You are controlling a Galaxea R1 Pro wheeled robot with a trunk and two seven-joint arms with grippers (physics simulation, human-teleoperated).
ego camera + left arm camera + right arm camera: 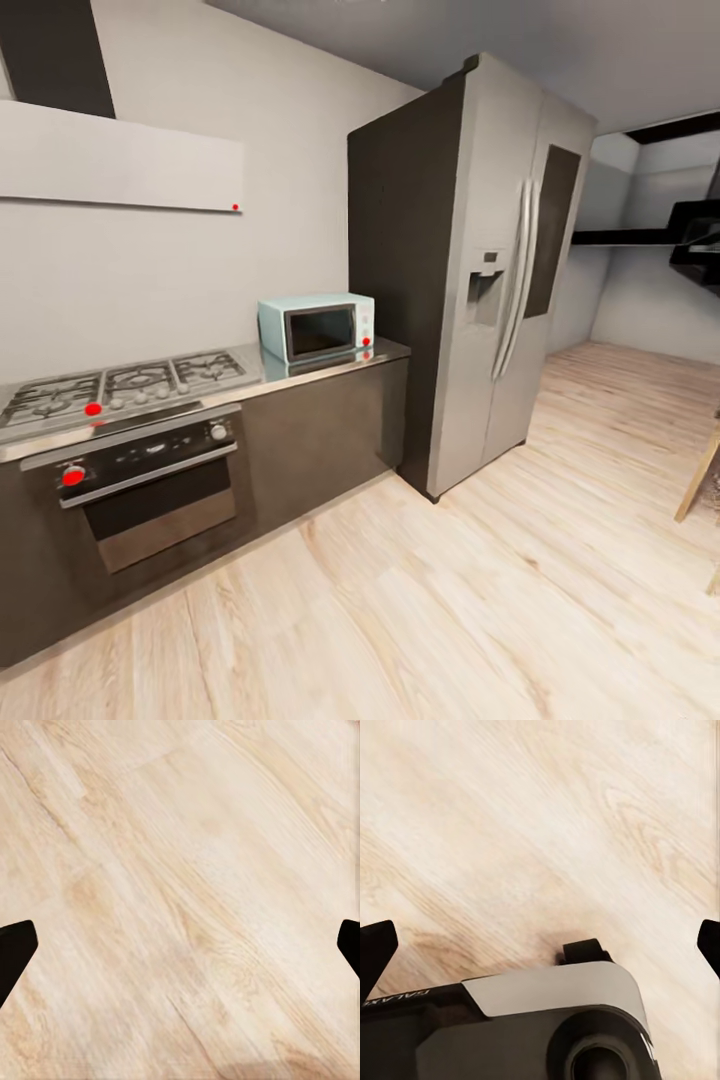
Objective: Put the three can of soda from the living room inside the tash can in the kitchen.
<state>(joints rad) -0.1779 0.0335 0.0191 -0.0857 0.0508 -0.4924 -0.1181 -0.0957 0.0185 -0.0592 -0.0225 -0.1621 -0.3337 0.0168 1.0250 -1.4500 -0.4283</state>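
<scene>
Both wrist views look down on pale wood floor. The left tool shows two dark fingertips at opposite edges of its view, spread wide with bare floor between them, so it is released and holds nothing. The right tool is spread the same way, also released, its fingertips at the edges of its view; beneath it lies part of the robot's own body, grey and black, over the floor.

From the head view, the floor runs up to a row of dark cabinets in the kitchen. An oven is built in at the left, under a steel desk with a gas hob. A pale teal microwave stands on the desk's right end, just beside a tall steel fridge. Above the hob is a white hood on the wall. Past the fridge the floor continues into a farther room. The soda cans and the bin cannot be seen from here.
</scene>
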